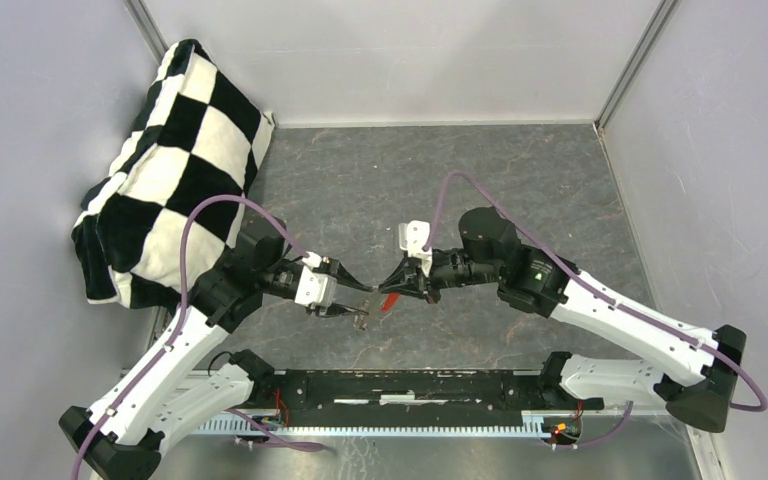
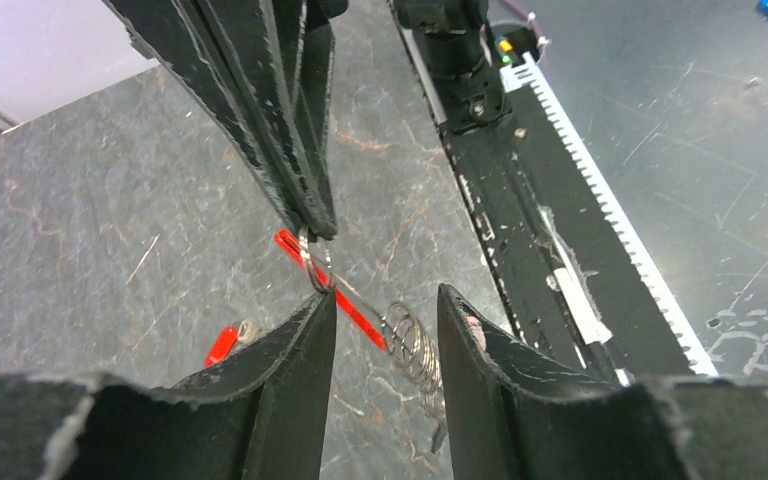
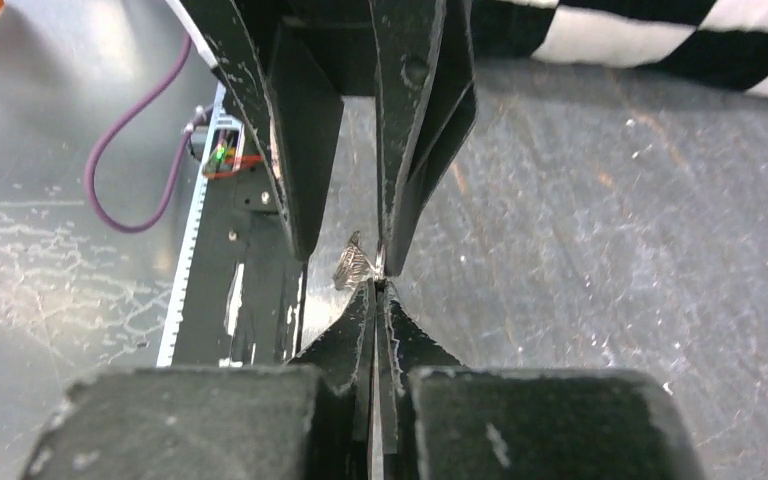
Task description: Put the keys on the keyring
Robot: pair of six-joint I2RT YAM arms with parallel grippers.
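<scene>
Right end effector (image 3: 378, 290) is pressed together; with it I pinch the keyring (image 2: 352, 305) by its upper loop. Its red band slants down into my left end effector (image 2: 385, 300), which stands spread. Red-headed key (image 2: 225, 344) lies on the bench (image 2: 110, 200), nearest my left arm.

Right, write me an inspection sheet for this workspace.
Surface: grey veined table, scratched.
Job's things: keyring pinched by right hand, its grey coil hanging; red key lying on table; black key not seen.
Clutter: checkered cloth at far left.
Hands: left hand open, coil in its gap; right hand shut on keyring.
Cables: purple cables loop clear of the keyring.
Surroundings: white walls; black rail with white toothed strip and wiring along near edge.
</scene>
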